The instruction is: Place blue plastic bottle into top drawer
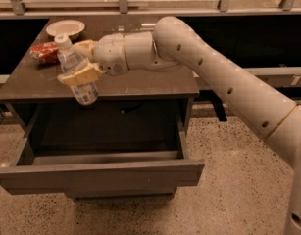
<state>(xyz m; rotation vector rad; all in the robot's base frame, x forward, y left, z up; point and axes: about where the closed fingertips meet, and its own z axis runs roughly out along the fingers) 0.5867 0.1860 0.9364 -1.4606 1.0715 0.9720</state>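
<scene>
The blue plastic bottle [77, 71] is a small clear bottle with a white cap and a white label. It is tilted, cap up and to the left, and held in the air at the cabinet top's front edge, its bottom over the drawer. My gripper [82, 70] reaches in from the right and is shut on the bottle's middle. The top drawer [98, 175] is pulled out wide below, its grey front panel nearest the camera. Its dark inside shows nothing in it.
A red snack bag [45, 52] lies at the back left of the dark cabinet top [140, 84]. A white bowl [65, 29] stands behind it. My arm [228, 89] crosses from the right. Speckled floor surrounds the cabinet.
</scene>
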